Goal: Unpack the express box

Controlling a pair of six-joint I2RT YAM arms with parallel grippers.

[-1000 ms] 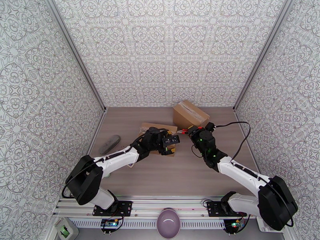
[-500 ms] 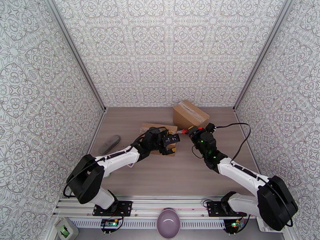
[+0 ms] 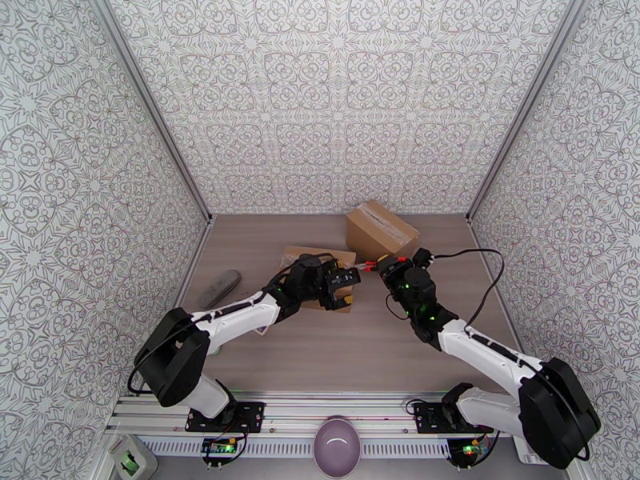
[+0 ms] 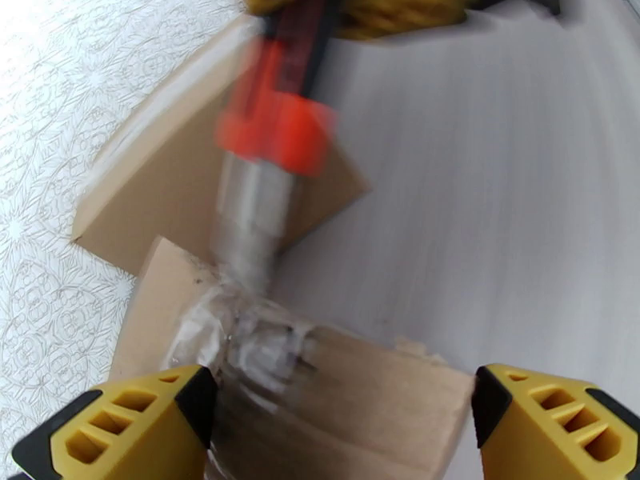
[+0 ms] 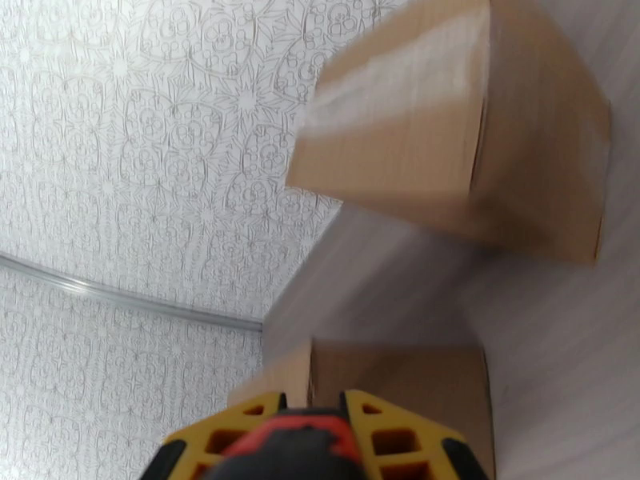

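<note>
1. Since a second earlier, the right arm had edged slightly away from the flat box [image 3: 302, 254], drawing the knife [image 3: 368, 264] back; the left arm had hardly shifted.
2. The flat box lay on the table [image 3: 360, 354], just in front of the tall box [image 3: 381, 226].
3. The left gripper [image 3: 349, 287] hovered over the flat box's right end. Its jaws were spread wide, and its yellow fingers [image 4: 120, 430] flanked the cardboard without visibly pressing it.
4. The right gripper [image 3: 384, 262] sat just right of the flat box, its jaws clenched on the knife's red handle.
5. In the left wrist view, the knife's silver blade pointed down at the crumpled tape [image 4: 240, 338] on the flat box. It appeared to touch the seam, though blur made contact hard to judge.
6. A grey oblong object [image 3: 219, 288] lay well left of the flat box, near the wall.
7. A purple bowl [image 3: 337, 446] sat well apart from the flat box, on the near side between the arm bases.
</note>
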